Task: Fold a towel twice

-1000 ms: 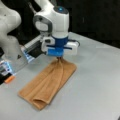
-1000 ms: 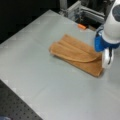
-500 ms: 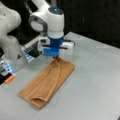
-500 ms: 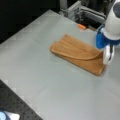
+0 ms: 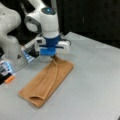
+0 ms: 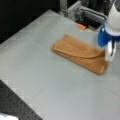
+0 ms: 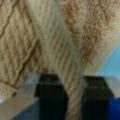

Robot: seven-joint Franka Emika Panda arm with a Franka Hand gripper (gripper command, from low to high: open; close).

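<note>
A raised fold of the soft orange-tan towel (image 7: 62, 55) is pinched by the tool (image 7: 73, 100) near a front view's middle (image 5: 53, 56); the second fold seems begun on the grey tabletop (image 6: 37, 75).

Orange-tan ribbed towel (image 5: 47, 80), grey table (image 5: 95, 82), black-padded jaws.

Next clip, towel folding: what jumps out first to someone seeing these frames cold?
The orange-tan towel lies as a long narrow strip on the grey table, with a raised ridge of cloth running along it in both front views. The gripper is down at one short end, at the towel's upper end in a front view. In the wrist view, its black fingers pinch a fold of ribbed cloth between them.
</note>
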